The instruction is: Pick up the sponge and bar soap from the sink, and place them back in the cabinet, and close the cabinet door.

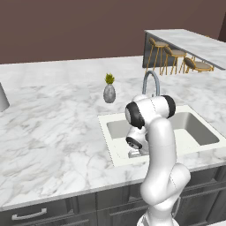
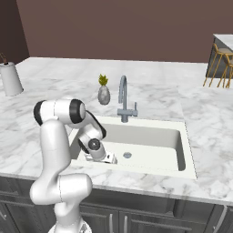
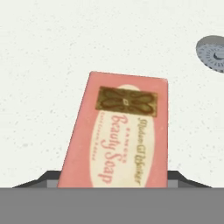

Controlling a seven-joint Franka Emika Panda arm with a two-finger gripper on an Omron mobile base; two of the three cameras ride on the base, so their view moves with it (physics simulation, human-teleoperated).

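Bar soap (image 3: 118, 135), flat pink block, gold emblem, white label, apparently pinched by hand (image 3: 113, 179), sink (image 3: 43, 52) floor.

So the sink (image 2: 179, 150) is sunk into the counter (image 1: 53, 128), sitting center-right in both base views, with the faucet (image 2: 123, 101) standing at its back rim and a little potted plant (image 2: 103, 92) just left of the faucet on the counter. The arm reaches down into the left end of the basin, and in the hand view the bar soap (image 3: 118, 135) lies flat on the sink floor, filling the lower middle of the frame, with the drain (image 3: 212, 53) well apart at the upper right edge. Bar stools (image 1: 174, 56) line up along a second counter at the upper right of the left base view, and a container (image 2: 10, 78) stands on the counter at the far left of the right base view.
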